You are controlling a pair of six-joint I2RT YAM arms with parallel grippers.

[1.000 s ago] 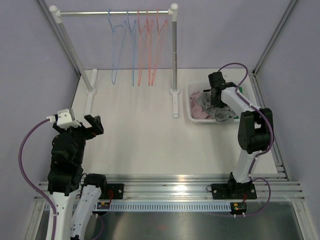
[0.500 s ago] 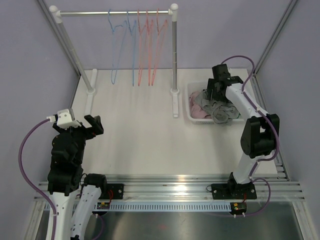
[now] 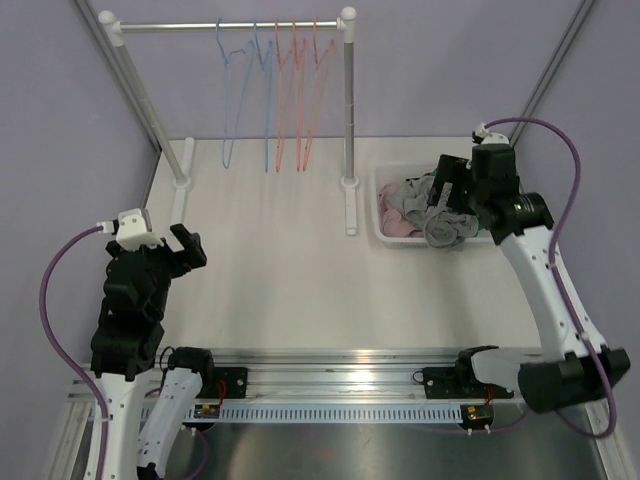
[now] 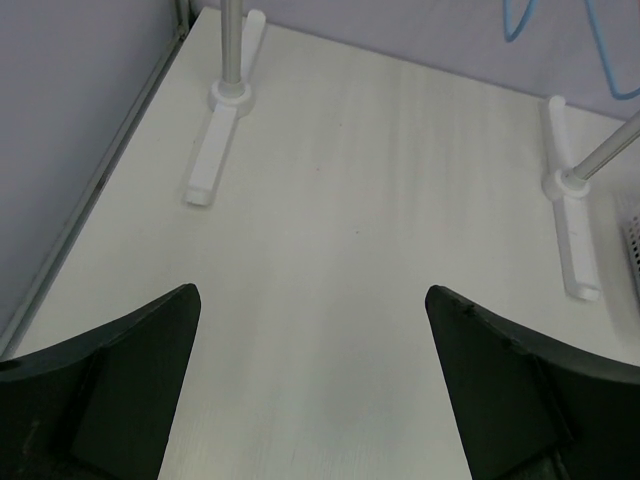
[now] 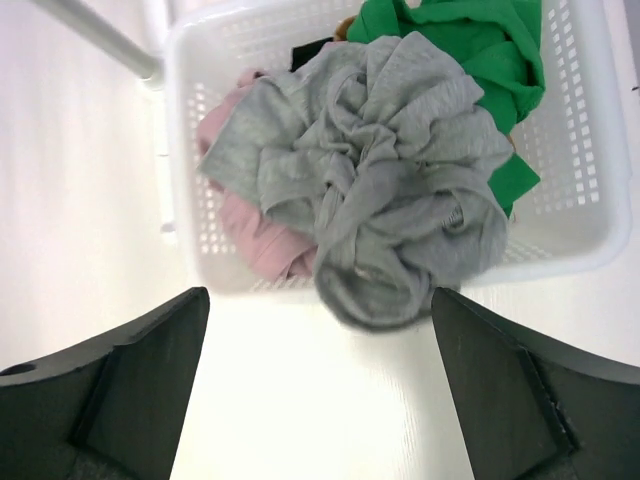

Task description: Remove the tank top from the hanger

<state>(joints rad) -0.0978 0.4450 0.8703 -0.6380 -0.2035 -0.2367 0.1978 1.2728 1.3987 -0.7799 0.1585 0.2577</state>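
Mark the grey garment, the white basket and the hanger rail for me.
grey garment [image 5: 400,190]: right wrist view, middle of the bunched cloth.
white basket [image 5: 578,150]: right wrist view, its right wall.
hanger rail [image 3: 170,27]: top external view, the horizontal bar.

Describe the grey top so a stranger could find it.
Right of the clothes rack sits a white basket. The grey top is crumpled on top of its pile, spilling over one rim, unlike the pink garment and green garment beside it.
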